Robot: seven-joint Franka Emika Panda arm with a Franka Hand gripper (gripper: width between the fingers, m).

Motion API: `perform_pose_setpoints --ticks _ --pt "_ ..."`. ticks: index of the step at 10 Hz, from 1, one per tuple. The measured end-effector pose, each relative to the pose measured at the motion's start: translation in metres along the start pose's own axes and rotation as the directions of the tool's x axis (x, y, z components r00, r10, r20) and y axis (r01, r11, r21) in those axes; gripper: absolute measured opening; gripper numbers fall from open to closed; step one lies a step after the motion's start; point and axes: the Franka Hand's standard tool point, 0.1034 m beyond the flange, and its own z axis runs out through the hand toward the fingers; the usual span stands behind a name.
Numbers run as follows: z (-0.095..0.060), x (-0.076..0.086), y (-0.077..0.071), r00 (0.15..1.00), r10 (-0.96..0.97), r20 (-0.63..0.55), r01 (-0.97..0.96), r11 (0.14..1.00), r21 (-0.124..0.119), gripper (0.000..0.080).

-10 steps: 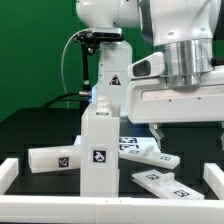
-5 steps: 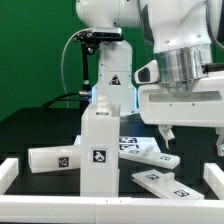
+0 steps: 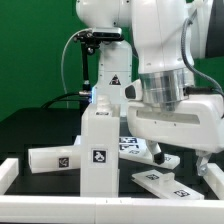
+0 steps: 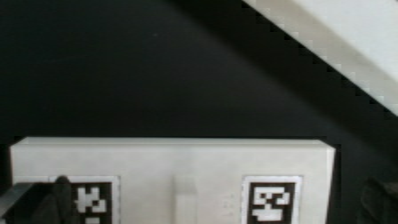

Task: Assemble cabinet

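Worktop [image 3: 30, 128]: black, carrying everything.
Cabinet [image 3: 98, 150]: unassembled. A white, tagged box stands upright mid-worktop, with flat panels [image 3: 160, 181] beside it at the exterior view's right.
Claw [image 3: 183, 158]: spread, empty, hanging over those panels.
We judge a pick-up pending: we must lower squarely, then close on one panel.
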Motion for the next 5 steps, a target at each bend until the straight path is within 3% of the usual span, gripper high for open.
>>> perform_pose_setpoints --ticks 2,3,4,5 --pt "0.0163 -0.0007 0.0041 1.000 -0.002 -0.003 0.002 1.000 -0.009 0.0797" --pt "0.0167 -0.0009 0.0040 1.000 -0.002 -0.002 0.002 1.000 -0.009 0.0797" --pt "0.0168 -0.0011 0.0041 1.000 -0.004 -0.002 0.004 1.000 -0.010 0.0670" --pt "0.0169 -0.0013 0.0041 1.000 -0.006 -0.002 0.006 1.000 -0.010 0.0670"
